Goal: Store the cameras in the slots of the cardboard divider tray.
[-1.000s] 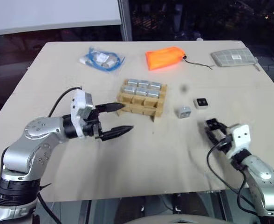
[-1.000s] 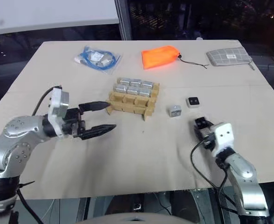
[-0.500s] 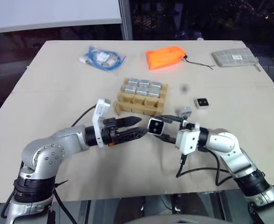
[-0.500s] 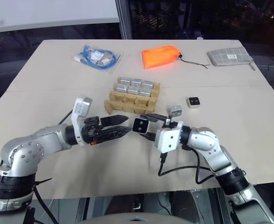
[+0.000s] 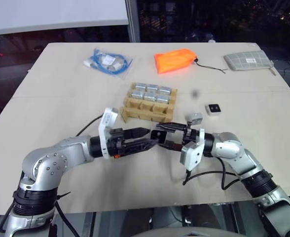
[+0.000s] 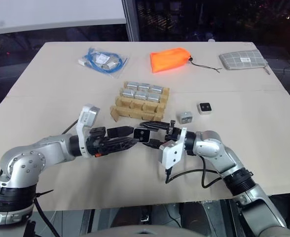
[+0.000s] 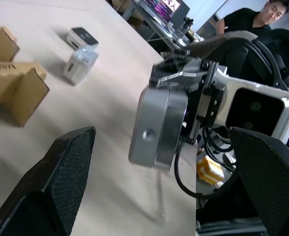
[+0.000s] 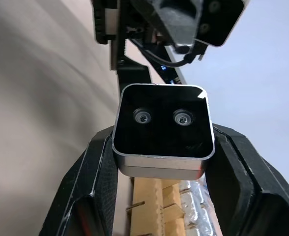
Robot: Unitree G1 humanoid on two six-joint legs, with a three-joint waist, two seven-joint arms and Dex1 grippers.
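The camera [image 8: 162, 129] between my right fingers [image 8: 93, 182] has a glossy black glass face in a smooth brushed-metal shell. My fingers look like matt, finely textured black plastic. The divider tray [image 5: 147, 109] is plain tan cardboard; the bench [image 5: 61, 89] is matt beige.

Silver-grey jointed arms, white wrist blocks, black cables, black end effectors.

- No legible text, brand or no. is made out on any obj.
- Dark lettering is printed on cardboard divider tray [image 7: 9, 81] wall, too blurred to be read.
- White label is seen on grey gridded pouch [image 5: 247, 60]; print too small to be read.
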